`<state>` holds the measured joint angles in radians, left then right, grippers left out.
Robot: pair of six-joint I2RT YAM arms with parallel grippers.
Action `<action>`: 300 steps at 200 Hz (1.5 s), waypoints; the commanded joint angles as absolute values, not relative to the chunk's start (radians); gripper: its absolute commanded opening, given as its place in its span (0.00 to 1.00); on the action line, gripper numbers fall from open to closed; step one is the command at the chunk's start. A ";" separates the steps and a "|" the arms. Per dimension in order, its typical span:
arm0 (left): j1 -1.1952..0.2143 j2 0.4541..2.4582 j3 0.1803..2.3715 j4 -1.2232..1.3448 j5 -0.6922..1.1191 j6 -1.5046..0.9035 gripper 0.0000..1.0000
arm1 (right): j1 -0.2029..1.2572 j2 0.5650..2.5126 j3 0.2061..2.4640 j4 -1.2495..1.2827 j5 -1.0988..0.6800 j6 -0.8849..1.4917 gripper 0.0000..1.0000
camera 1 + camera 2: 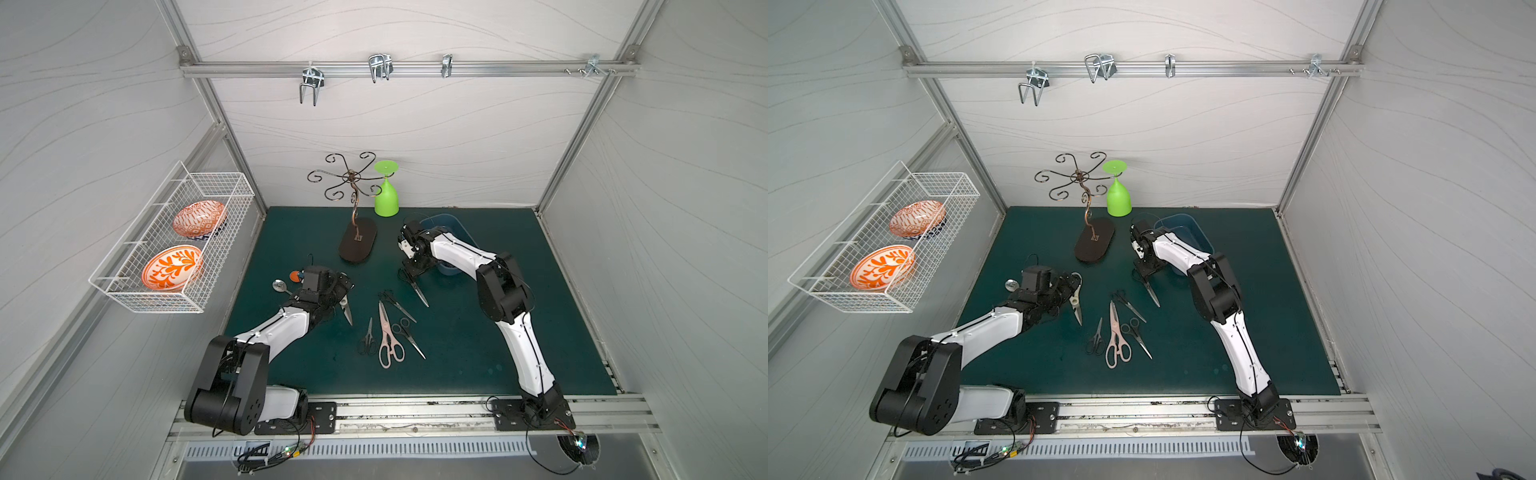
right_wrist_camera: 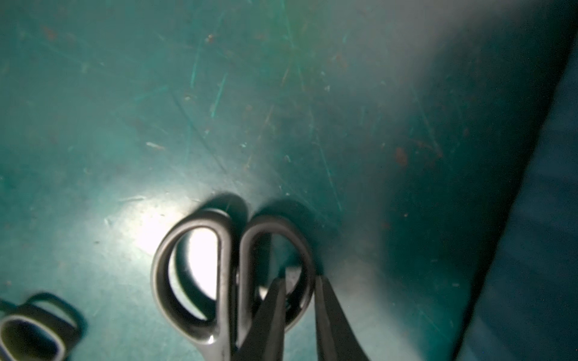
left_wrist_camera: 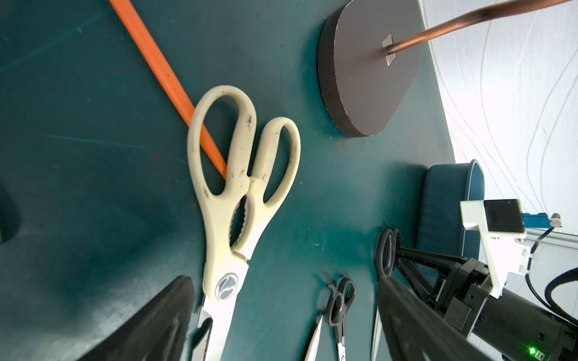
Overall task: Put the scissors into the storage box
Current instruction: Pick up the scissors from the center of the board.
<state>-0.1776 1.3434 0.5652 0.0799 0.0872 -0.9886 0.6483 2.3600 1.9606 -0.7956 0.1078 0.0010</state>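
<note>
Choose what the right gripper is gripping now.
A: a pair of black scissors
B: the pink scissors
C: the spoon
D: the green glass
A: in the right wrist view, the right gripper has its two fingers closed on one handle ring of the black scissors, which lie on the green mat.

Cream-white plastic-handled kitchen shears: handles dull, scuffed, dark-specked; steel blades bright, polished.
Dark green table mat: matt, finely scratched, rust-coloured flecks.
Black plastic-handled scissors: smooth, slight sheen on the loops.
Oval dark-brown stand base: matt top, rough pitted edge. Its copper-toned metal stem: glossy.
Blue plastic tub: smooth, soft sheen.
Orange plastic rod: smooth.
White wire basket: coated metal mesh.
</note>
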 commanded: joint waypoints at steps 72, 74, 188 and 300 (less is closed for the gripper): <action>-0.175 1.336 0.578 0.112 0.088 -0.989 0.96 | 0.651 2.405 1.923 -0.825 0.127 0.073 0.00; -0.174 1.336 0.578 0.112 0.088 -0.989 0.96 | 0.651 2.402 1.922 -0.826 0.126 0.074 0.00; -0.174 1.345 0.580 0.115 0.092 -0.991 0.96 | 0.649 2.196 1.913 -0.859 0.128 0.073 0.00; -0.174 1.355 0.574 0.120 0.096 -0.992 0.96 | 0.526 2.072 1.966 -0.877 0.099 0.046 0.00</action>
